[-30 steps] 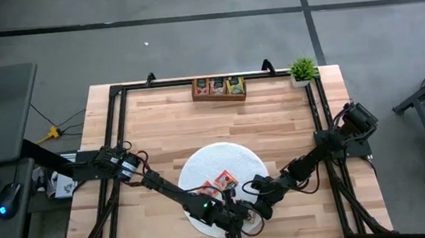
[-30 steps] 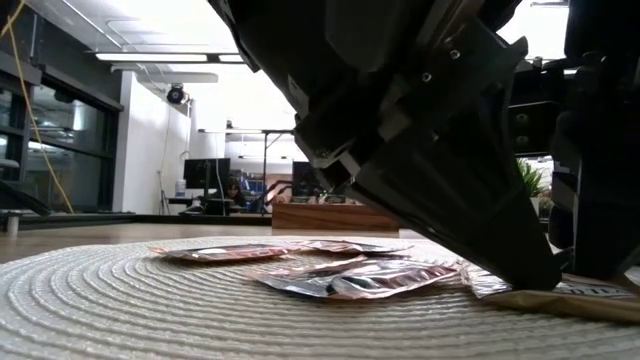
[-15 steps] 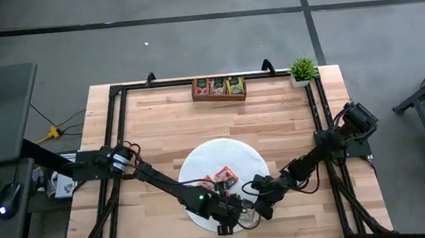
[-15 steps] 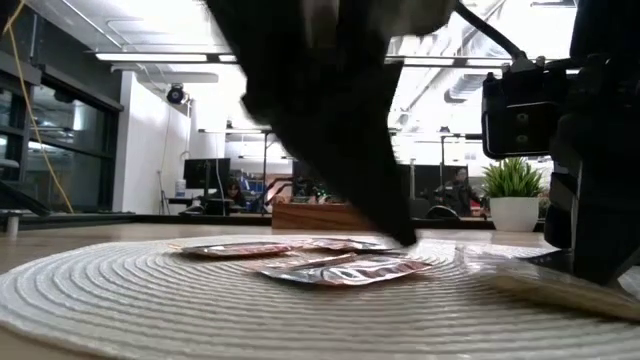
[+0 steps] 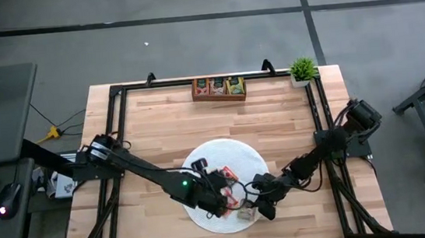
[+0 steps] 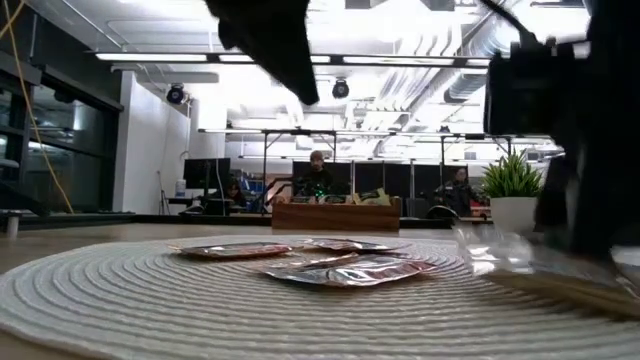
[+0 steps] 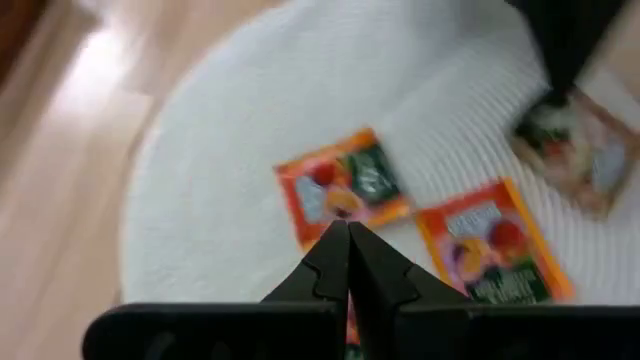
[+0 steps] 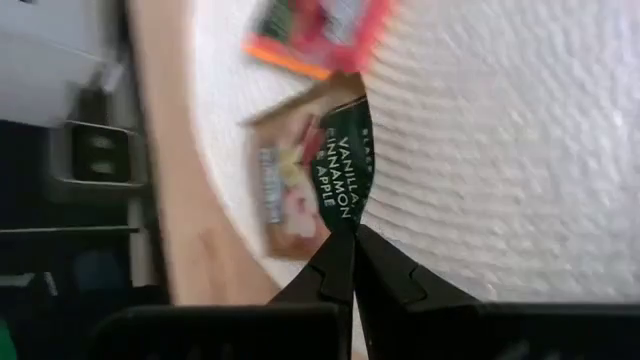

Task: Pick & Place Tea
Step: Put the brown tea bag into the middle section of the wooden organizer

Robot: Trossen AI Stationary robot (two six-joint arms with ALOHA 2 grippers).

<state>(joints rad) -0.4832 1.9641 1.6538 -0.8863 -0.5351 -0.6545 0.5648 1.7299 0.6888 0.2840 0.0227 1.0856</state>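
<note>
Over the mat (image 5: 201,158), left gripper (image 5: 226,198) pulled back up off the red packets (image 6: 345,268), fingers closed and empty. Right gripper (image 5: 246,212) at near rim, clamped on a tan packet (image 8: 305,185); could go to tray (image 5: 218,88) next

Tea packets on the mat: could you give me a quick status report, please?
Left gripper shut, empty, above the white mat. Right gripper shut on a vanilla cinnamon apple packet at the mat's edge. Orange packets loose on mat. Nothing in the way.
</note>
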